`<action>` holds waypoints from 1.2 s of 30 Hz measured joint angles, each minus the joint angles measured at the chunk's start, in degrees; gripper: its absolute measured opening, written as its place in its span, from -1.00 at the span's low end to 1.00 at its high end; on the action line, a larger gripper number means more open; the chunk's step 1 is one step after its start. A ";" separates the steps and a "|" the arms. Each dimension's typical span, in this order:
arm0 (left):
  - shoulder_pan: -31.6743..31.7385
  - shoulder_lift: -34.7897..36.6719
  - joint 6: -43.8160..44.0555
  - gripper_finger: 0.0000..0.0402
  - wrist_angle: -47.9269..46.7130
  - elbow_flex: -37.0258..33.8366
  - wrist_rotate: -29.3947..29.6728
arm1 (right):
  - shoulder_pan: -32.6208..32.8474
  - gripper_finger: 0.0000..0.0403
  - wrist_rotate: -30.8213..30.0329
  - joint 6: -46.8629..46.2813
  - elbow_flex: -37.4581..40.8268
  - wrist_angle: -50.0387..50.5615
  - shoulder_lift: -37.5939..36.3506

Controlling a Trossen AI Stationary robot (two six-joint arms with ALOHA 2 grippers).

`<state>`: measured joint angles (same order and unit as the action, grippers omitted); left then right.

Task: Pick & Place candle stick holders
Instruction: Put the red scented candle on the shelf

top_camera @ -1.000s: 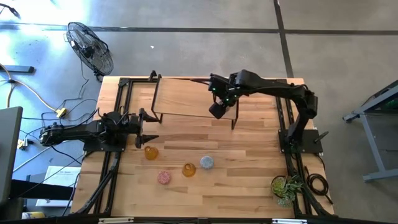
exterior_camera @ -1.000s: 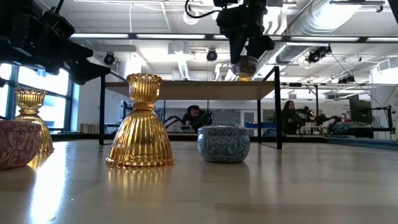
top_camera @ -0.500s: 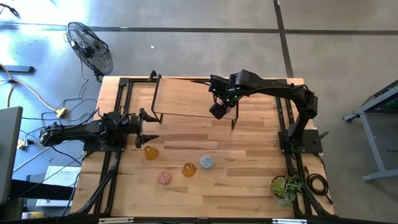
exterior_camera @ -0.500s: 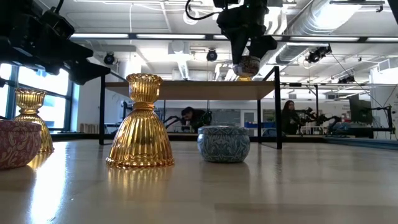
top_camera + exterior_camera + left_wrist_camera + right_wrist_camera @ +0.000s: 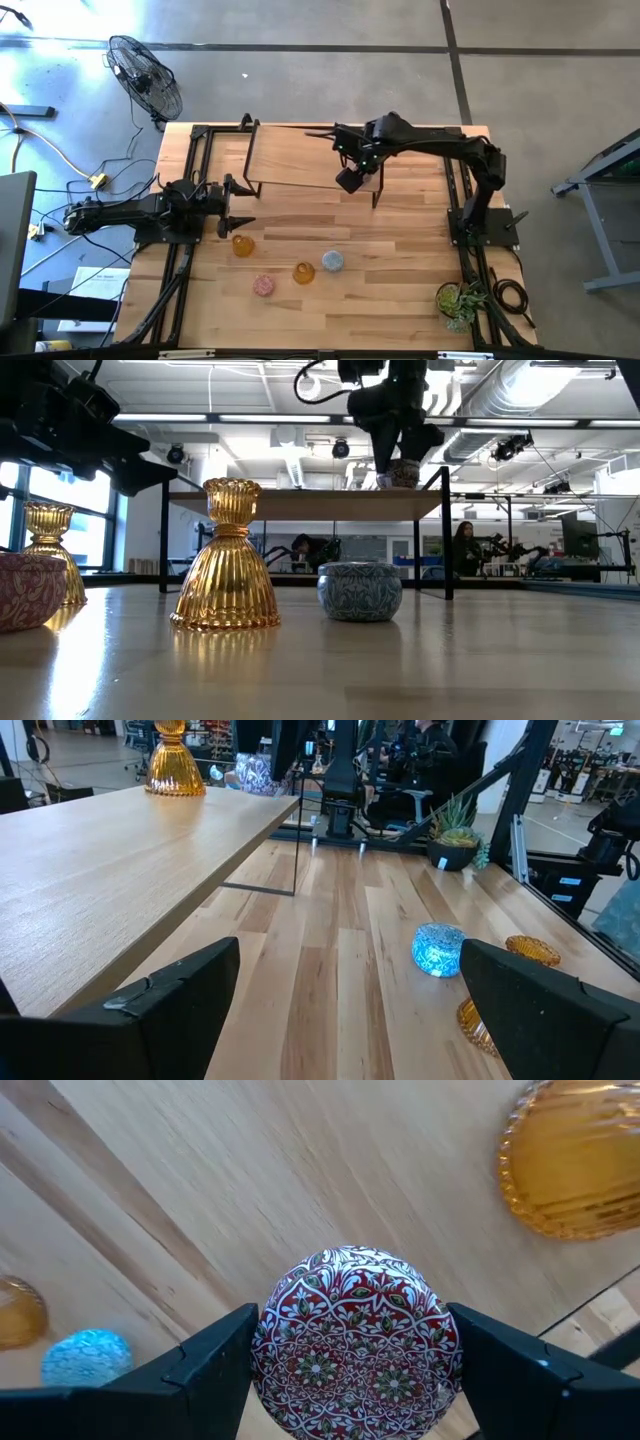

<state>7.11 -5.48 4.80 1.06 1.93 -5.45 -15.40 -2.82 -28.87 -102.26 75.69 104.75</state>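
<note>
My right gripper (image 5: 350, 178) is shut on a low round holder with a red-mauve and white pattern (image 5: 355, 1340), over the right end of a raised wooden shelf (image 5: 300, 155). One amber flask-shaped holder (image 5: 575, 1170) stands on the shelf beside it. On the table stand two amber holders (image 5: 242, 245) (image 5: 304, 272), a pink one (image 5: 264, 285) and a light blue one (image 5: 332, 261). My left gripper (image 5: 350, 1020) is open and empty, level, at the table's left beside the shelf's left legs. My right gripper pinches the round holder by two opposite sides of its wall (image 5: 275, 1350) between its two fingers (image 5: 200, 1370). The fingers come from above, pointing down. The holder is upright, its bottom (image 5: 400, 482) at the shelf top; whether it touches the shelf I cannot tell.
The shelf stands on thin black legs (image 5: 446, 540) over the table's far half. A green potted plant (image 5: 460, 300) stands at the near right corner. Black frames run along both table sides. People sit in the room beyond the table (image 5: 466, 545).
My right gripper has gone down a little toward the shelf top with the round holder, which stays upright in the hold. The left arm has kept still.
</note>
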 joint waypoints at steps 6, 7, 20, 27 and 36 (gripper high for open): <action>-0.01 -0.02 0.00 0.86 0.00 0.00 0.01 | 0.00 0.43 1.74 0.64 -0.05 -0.07 1.66; 0.00 -0.01 0.00 0.86 -0.02 0.00 0.00 | 0.00 0.43 2.08 0.68 -0.13 -0.07 1.79; 0.00 -0.02 0.00 0.86 -0.02 0.01 0.00 | 0.04 0.55 -2.18 3.44 -0.09 -0.18 1.90; -0.02 -0.02 0.00 0.86 -0.02 0.00 0.02 | 0.04 0.56 -1.66 3.44 -0.02 -0.14 1.90; -0.01 -0.01 0.00 0.86 -0.02 0.01 0.02 | 0.07 0.56 -2.23 3.37 0.02 -0.10 1.90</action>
<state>7.10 -5.49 4.80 1.04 1.94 -5.43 -15.33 -5.05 -25.50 -102.24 75.59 106.65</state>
